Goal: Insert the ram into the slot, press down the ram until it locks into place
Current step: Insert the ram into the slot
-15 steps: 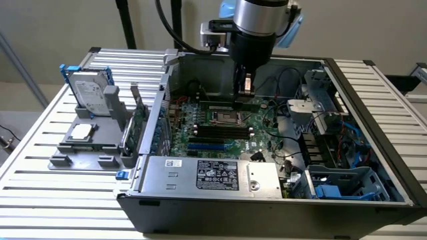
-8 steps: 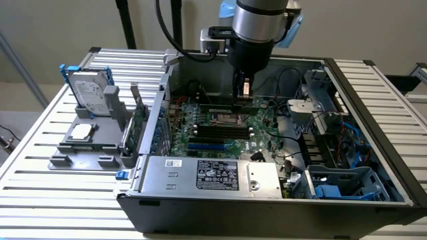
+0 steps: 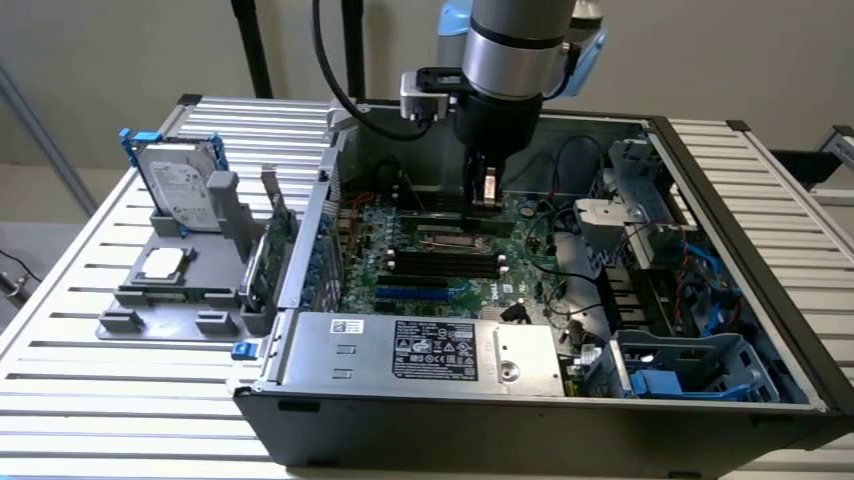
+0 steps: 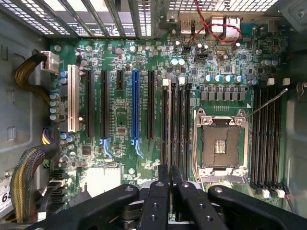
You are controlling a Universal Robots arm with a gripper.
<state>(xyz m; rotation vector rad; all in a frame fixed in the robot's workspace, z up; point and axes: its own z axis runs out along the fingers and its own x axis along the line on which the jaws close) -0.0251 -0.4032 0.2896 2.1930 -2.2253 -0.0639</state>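
Exterior view: the arm reaches down into the open computer case [image 3: 441, 415] on the slatted counter [image 3: 80, 400]. Its fingers [image 3: 483, 185] are pinched nearly together on the ram [image 3: 470, 217] — a thin green stick held level over the motherboard [image 3: 400, 285]. In the wrist view the 2 fingers [image 4: 158, 196] sit side by side. The ram [image 4: 169, 124] shows edge-on, running out from between them in line with the 4 black slots [image 4: 180, 124] just beside the empty processor socket [image 4: 220, 148] — whether it touches a slot I cannot tell.
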